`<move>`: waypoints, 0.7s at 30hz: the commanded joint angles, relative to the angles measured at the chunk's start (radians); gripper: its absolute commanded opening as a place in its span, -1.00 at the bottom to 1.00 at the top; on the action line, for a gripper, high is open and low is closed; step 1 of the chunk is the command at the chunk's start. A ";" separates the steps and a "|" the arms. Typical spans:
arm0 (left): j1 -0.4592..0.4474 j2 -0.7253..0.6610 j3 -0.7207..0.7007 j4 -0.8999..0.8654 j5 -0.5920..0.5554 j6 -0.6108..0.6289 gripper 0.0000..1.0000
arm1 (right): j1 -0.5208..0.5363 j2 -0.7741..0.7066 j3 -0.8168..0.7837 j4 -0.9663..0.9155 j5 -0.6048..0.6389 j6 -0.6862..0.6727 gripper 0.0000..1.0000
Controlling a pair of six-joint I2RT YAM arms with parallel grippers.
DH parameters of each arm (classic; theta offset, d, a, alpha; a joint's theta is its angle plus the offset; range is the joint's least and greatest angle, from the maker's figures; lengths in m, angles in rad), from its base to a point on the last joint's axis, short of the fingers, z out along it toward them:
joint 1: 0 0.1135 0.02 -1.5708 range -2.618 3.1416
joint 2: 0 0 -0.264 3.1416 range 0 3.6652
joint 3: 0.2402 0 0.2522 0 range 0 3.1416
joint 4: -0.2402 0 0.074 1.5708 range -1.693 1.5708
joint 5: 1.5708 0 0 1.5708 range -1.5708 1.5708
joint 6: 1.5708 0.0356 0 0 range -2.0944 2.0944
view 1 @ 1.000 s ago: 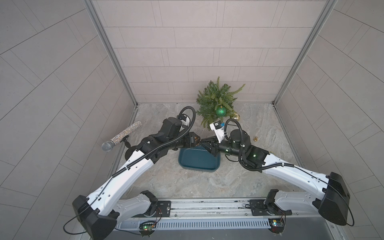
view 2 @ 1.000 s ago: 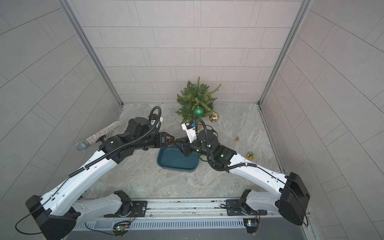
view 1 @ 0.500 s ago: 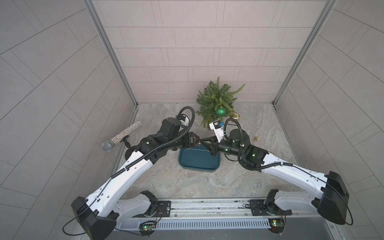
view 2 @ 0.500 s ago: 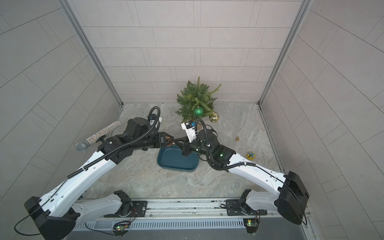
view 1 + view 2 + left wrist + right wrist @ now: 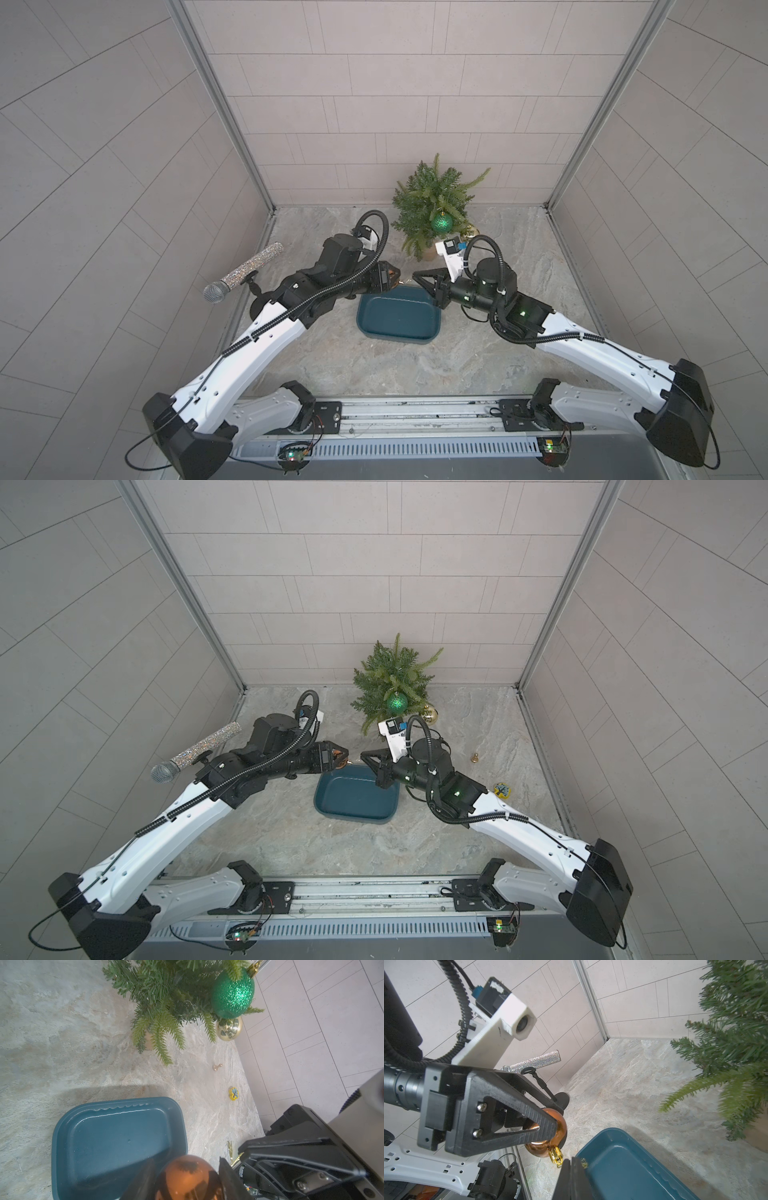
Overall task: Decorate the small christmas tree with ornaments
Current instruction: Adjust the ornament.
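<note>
The small christmas tree (image 5: 432,199) stands at the back by the wall. A glittery green ornament (image 5: 397,702) hangs on its front, and a pale gold one (image 5: 229,1028) sits low beside it. My left gripper (image 5: 397,276) is shut on the copper-orange ornament (image 5: 187,1176) above the far rim of the teal tray (image 5: 399,336). Its gold cap (image 5: 556,1155) points at my right gripper (image 5: 571,1159). That gripper faces the left one tip to tip and is shut on the ornament's thin gold hanging string (image 5: 230,1148).
A glittery microphone (image 5: 245,272) on a stand leans at the left wall. A tiny gold bell piece (image 5: 473,757) and a yellow token (image 5: 502,788) lie on the stone floor to the right. Walls close in on three sides.
My right gripper has closed at the copper ornament's cap end. The left gripper keeps its hold, and the right arm has drawn back a little to the right.
</note>
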 commanded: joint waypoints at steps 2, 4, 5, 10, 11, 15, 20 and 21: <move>0.014 -0.011 0.007 0.059 -0.036 -0.041 -0.31 | -0.015 -0.021 0.047 -0.004 0.008 -0.028 -1.00; 0.027 -0.010 0.009 0.086 -0.021 -0.059 -0.31 | -0.021 -0.021 0.063 -0.021 0.005 -0.038 -1.00; 0.033 -0.009 0.011 0.092 -0.017 -0.067 -0.31 | -0.024 -0.022 0.065 -0.023 0.002 -0.041 -1.00; 0.083 0.004 0.006 0.158 0.028 -0.148 -0.31 | -0.029 -0.021 0.085 -0.019 -0.011 -0.070 -1.00; 0.096 0.003 -0.002 0.182 0.047 -0.170 -0.31 | -0.030 -0.020 0.090 -0.021 -0.017 -0.084 -1.00; 0.153 0.002 -0.022 0.270 0.119 -0.238 -0.31 | -0.031 -0.041 0.087 -0.032 -0.014 -0.151 -1.00; 0.158 0.011 0.002 0.265 0.140 -0.218 -0.31 | -0.033 -0.080 0.057 -0.047 0.024 -0.191 -0.58; 0.157 0.015 0.006 0.260 0.147 -0.212 -0.31 | -0.035 -0.084 0.055 -0.053 0.038 -0.187 -0.56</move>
